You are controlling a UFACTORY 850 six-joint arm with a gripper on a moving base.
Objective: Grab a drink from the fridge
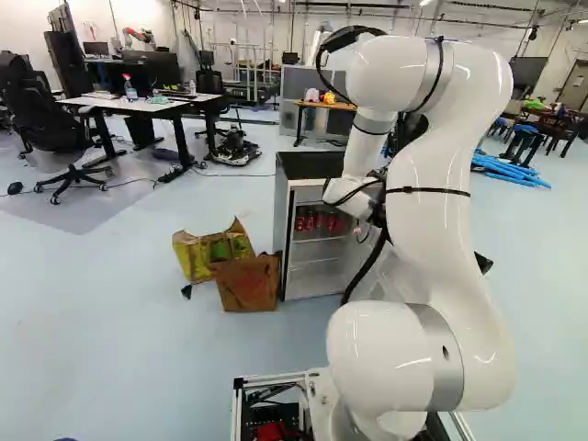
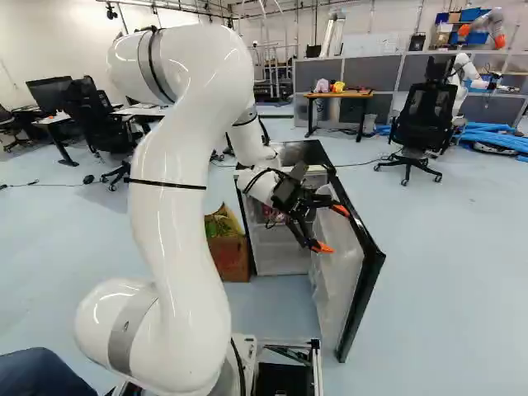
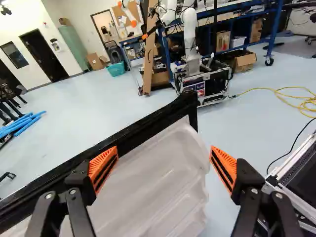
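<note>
Drinks [image 1: 317, 220] are sitting high inside the fridge [image 1: 309, 166]. Door [image 2: 338, 285] is standing open; gripper [image 3: 164, 152] is hanging near its inner side, fingers spread, grasping nothing. Risk: on turning inward, a finger could be catching the liner, swinging the door into the arm [image 2: 177, 214]. Bags [image 1: 248, 284] beside the fridge could be fouling a low approach.

Under bright, even light, we see glare on the arm [image 1: 427, 230] and soft shadow on the floor [image 2: 280, 305] beside the fridge [image 1: 308, 165].
</note>
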